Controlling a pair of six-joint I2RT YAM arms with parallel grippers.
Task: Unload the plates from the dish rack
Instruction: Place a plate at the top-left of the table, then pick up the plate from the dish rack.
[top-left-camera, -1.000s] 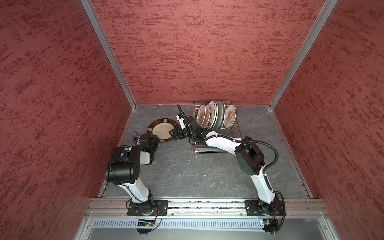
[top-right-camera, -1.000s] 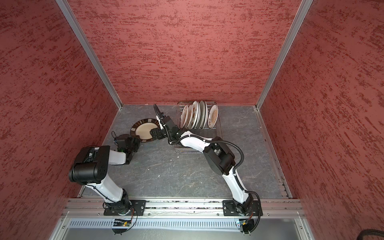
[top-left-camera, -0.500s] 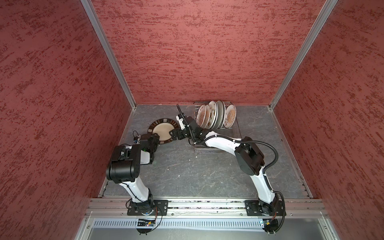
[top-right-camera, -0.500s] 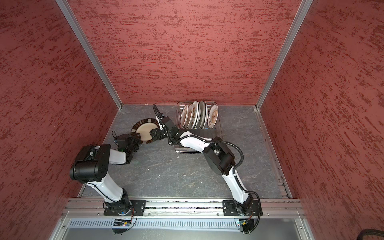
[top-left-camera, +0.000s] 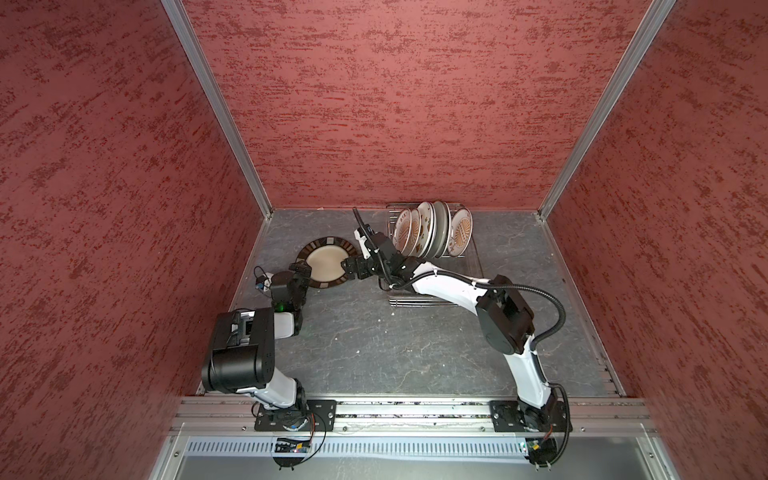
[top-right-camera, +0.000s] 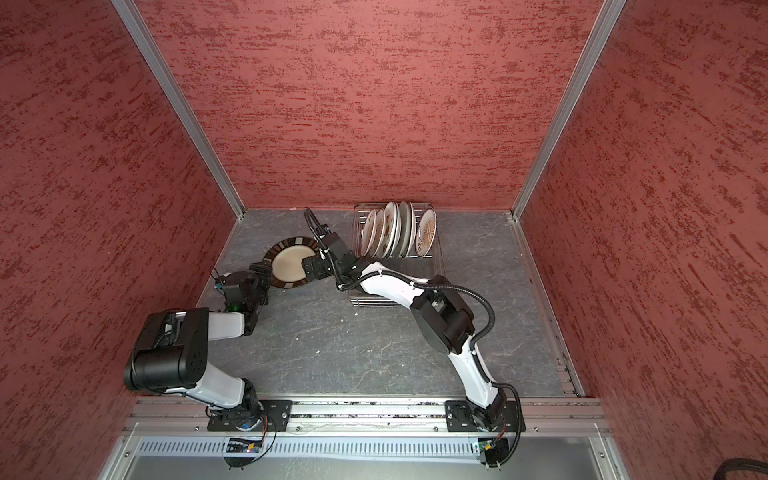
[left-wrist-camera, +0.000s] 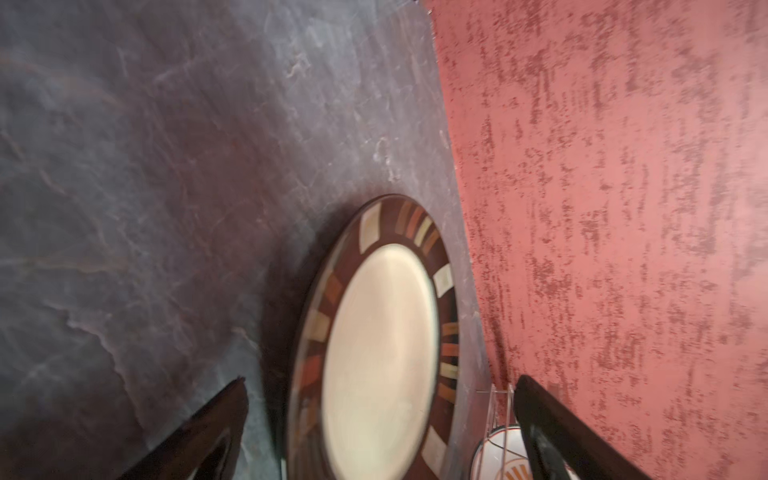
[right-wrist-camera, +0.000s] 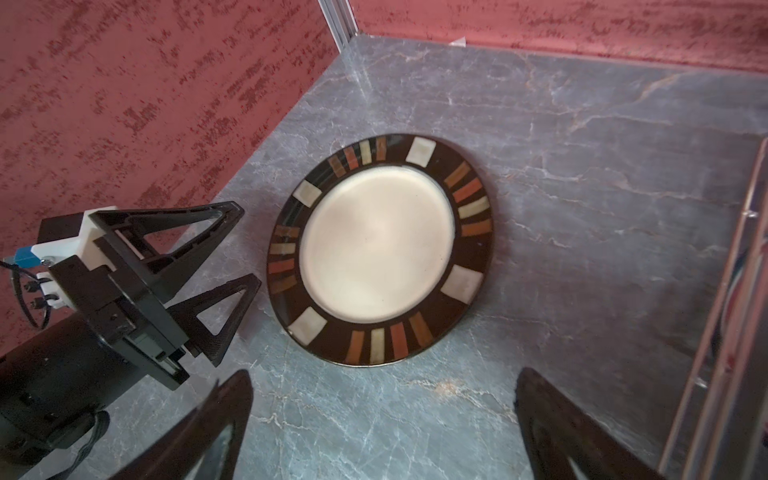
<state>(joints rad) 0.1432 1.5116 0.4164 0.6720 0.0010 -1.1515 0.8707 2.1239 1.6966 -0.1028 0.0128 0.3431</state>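
No legible text, label, brand, number or sign anywhere. Printed marks on the plates (top-left-camera: 419, 232) standing in the dish rack (top-left-camera: 419, 302) at far right too small to read in both top views. Only plain coloured blocks, no lettering, around the brown-rimmed plate (right-wrist-camera: 380, 249) on the worktop.

The grey, marble-veined counter (top-left-camera: 374, 345) ran from wall to wall of the red enclosure and reached forward to a metal rail at the front. Two things lay directly on it. A round plate (top-left-camera: 326, 266) with a beige centre and a dark brown rim banded in orange and cream lay flat, face up, toward the far left corner, near the left wall but apart from it. A rectangular silver wire dish rack (top-left-camera: 471, 266) stood close to the back wall, right of the plate and apart from it, its long side running toward the front. A few small pale specks (top-left-camera: 358, 351) dotted the bare middle.
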